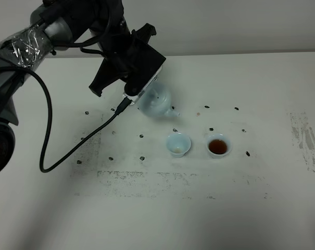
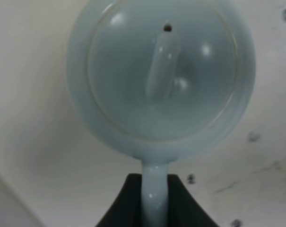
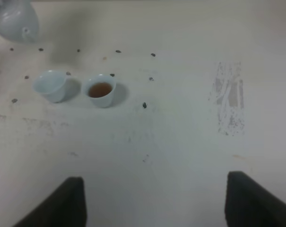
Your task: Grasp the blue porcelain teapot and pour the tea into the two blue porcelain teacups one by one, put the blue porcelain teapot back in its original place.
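Blue porcelain teapot (image 1: pixel 156 101), handle pinched in my left gripper (image 2: pixel 154 189), leans to fill the teacup (image 1: pixel 178 144) at five o'clock; right gripper (image 3: pixel 154 182) wide.

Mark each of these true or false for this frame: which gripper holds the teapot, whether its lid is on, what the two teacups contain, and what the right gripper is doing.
1. The left gripper is shut on the handle of the blue teapot. True.
2. Both teacups hold dark tea. False: in the exterior high view only the right-hand teacup holds dark tea; the left-hand teacup looks nearly empty.
3. The teapot's lid is off. False: the lid sits on the pot, knob showing.
4. The right gripper is open and holds nothing. True.
5. The right-hand teacup lies tipped on its side. False: both teacups stand upright, side by side with a gap between them.
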`<state>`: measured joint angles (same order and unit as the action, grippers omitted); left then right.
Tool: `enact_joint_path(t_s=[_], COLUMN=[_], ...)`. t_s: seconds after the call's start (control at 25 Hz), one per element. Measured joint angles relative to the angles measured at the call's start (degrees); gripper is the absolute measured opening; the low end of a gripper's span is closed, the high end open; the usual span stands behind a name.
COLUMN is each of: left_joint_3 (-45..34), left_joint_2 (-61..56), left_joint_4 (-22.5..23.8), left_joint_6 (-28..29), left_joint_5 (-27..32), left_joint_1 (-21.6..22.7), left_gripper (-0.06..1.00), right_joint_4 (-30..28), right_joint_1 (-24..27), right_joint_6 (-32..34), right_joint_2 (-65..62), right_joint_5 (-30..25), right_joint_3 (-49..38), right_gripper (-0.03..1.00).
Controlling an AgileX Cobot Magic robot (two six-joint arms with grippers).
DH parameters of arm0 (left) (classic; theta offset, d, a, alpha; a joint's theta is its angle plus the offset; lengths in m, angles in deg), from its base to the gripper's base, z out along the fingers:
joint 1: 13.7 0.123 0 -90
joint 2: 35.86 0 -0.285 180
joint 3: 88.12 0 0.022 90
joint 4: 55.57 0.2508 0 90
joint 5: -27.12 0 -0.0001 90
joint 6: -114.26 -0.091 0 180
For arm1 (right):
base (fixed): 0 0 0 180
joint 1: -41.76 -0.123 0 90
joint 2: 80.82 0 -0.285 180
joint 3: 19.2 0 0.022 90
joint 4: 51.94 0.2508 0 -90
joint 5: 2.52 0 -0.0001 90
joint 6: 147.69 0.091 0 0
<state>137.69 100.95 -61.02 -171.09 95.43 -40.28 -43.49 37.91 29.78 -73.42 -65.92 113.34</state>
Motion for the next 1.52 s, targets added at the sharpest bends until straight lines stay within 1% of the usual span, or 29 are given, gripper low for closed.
enact_joint_path(t_s=[0.08, 0.16, 0.28, 0.4, 0.68, 0.8, 1.12, 1.32, 1.52], left_joint_3=[-2.61, -3.29, -3.35, -3.46, -3.51, -3.51, -3.51, -3.51, -3.51], left_joint_2=[-1.05, -1.65, -2.00, -2.00, -0.29, 0.41, 0.40, 0.40, 0.49], left_joint_4=[0.13, 0.86, 3.87, 5.91, 5.93, 6.62, 12.77, 14.45, 18.02], left_joint_6=[-0.35, -0.41, -0.35, -0.29, 0.21, 0.34, 0.49, 1.49, 2.51], left_joint_5=[0.00, 0.00, 0.00, 0.00, 0.05, 0.05, -0.29, -2.96, -5.16], left_joint_1=[0.00, 0.00, 0.00, 0.00, -0.15, -0.93, -4.69, -4.96, -6.29], left_gripper=[0.01, 0.01, 0.01, 0.01, 0.01, 0.01, 0.01, 0.01, 0.01], right_joint_4=[0.00, 0.00, 0.00, 0.00, 0.00, 0.00, 0.00, 0.00, 0.00], right_joint_1=[0.00, 0.00, 0.00, 0.00, 0.00, 0.00, 0.00, 0.00, 0.00], right_joint_6=[0.00, 0.00, 0.00, 0.00, 0.00, 0.00, 0.00, 0.00, 0.00], right_joint_2=[0.00, 0.00, 0.00, 0.00, 0.00, 0.00, 0.00, 0.00, 0.00], right_joint_5=[0.00, 0.00, 0.00, 0.00, 0.00, 0.00, 0.00, 0.00, 0.00], right_joint_3=[0.00, 0.00, 0.00, 0.00, 0.00, 0.00, 0.00, 0.00, 0.00], right_gripper=[0.59, 0.59, 0.59, 0.59, 0.59, 0.59, 0.59, 0.59, 0.59])
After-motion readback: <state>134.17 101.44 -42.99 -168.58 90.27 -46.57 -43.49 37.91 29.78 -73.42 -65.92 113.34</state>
